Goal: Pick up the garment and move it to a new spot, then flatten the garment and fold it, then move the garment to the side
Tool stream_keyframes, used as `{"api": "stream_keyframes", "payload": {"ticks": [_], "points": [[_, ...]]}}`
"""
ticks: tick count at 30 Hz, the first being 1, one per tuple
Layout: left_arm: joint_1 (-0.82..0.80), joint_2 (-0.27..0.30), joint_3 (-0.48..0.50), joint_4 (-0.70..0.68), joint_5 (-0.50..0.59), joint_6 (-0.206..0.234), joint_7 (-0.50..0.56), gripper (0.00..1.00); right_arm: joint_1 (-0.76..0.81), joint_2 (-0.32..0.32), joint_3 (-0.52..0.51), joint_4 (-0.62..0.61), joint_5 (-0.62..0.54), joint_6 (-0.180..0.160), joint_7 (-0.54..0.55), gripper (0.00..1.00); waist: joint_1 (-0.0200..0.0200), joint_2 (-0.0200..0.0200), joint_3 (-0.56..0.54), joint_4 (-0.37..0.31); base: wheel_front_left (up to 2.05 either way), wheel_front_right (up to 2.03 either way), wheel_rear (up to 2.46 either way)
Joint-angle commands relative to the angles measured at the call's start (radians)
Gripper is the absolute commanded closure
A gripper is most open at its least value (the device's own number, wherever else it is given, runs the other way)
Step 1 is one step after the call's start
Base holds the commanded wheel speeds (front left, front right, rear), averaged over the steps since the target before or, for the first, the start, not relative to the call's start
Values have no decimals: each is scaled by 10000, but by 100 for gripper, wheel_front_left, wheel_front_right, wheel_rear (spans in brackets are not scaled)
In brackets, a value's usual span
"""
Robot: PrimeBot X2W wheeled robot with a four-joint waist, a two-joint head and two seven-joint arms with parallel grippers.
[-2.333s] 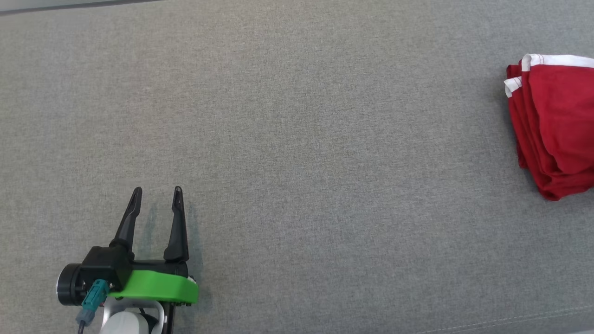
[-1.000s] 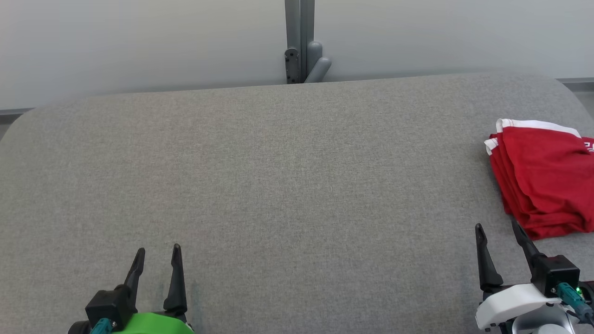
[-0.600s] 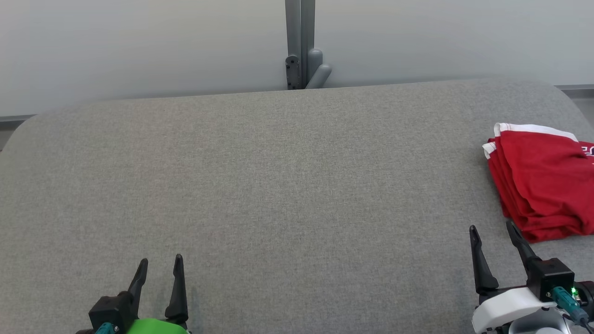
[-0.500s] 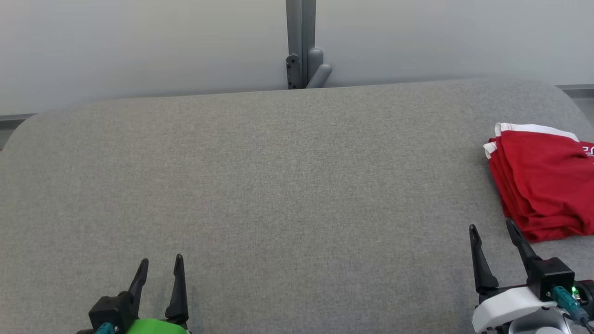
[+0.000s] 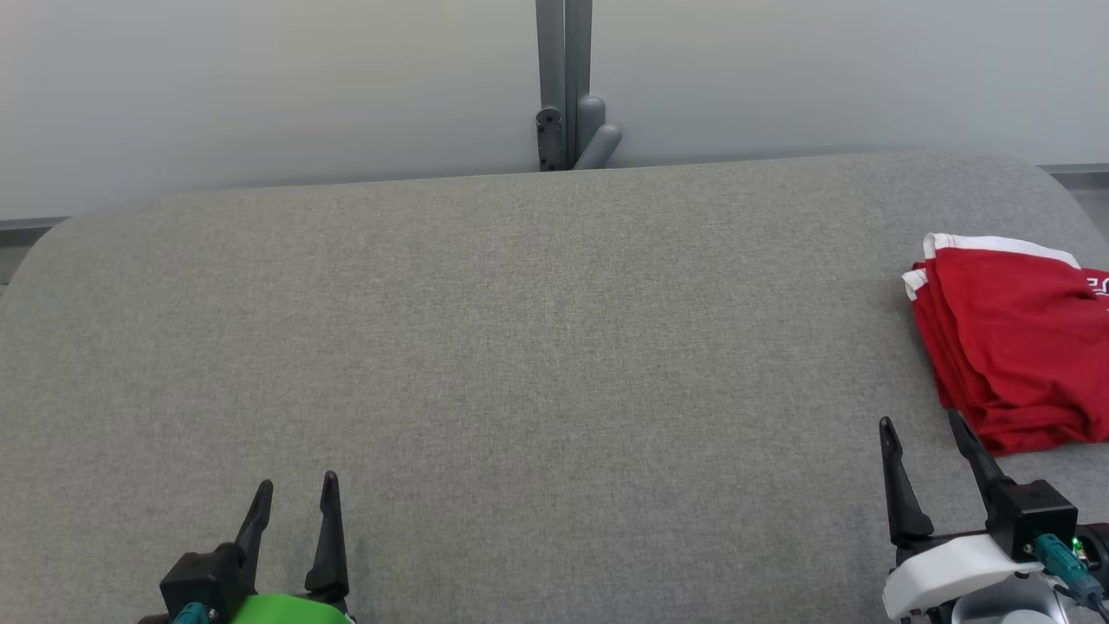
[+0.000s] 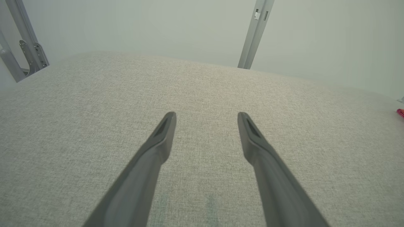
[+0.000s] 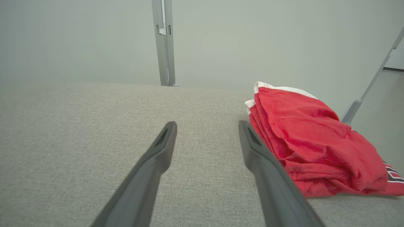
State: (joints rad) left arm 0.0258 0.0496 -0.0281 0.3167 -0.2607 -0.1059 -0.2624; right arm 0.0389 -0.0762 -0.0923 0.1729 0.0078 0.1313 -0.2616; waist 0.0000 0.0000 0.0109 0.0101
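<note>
The camera has tipped up and both grippers have moved. Left gripper [image 5: 296, 481] and right gripper [image 5: 920, 419] are wide and empty; the garment [image 5: 1014, 338] lies folded aside, so the job looks done.

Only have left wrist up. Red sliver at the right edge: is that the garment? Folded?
Observer: Yes. The garment lies folded in stacked layers at the table's right end, red with white trim.
Operator: Right gripper on it?
Observer: No. The right gripper is open and holds nothing; one fingertip sits close by the garment's near left corner.
Operator: Any markings?
Observer: The right wrist view shows a black-and-white print at its right end.
</note>
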Motion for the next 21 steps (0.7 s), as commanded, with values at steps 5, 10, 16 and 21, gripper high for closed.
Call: {"api": "stream_keyframes", "payload": {"ticks": [5,10,16,21], "points": [[104,26,83,-72,-41,12,-25,0,102,62,-51,110,68,-12,-38,0,0,0,-34,-28,0,0,0],[97,26,91,-96,-10,9,-25,0,109,107,-76,169,49,-12,-38,0,0,0,-28,-41,0,0,0],[19,0,49,-83,2,2,0,0,2,108,-75,213,53,0,0,0,0,0,-26,-19,0,0,0],[18,2,53,-89,0,2,-2,0,3,109,-77,210,49,-1,-2,0,0,0,-26,-18,0,0,0]]}}
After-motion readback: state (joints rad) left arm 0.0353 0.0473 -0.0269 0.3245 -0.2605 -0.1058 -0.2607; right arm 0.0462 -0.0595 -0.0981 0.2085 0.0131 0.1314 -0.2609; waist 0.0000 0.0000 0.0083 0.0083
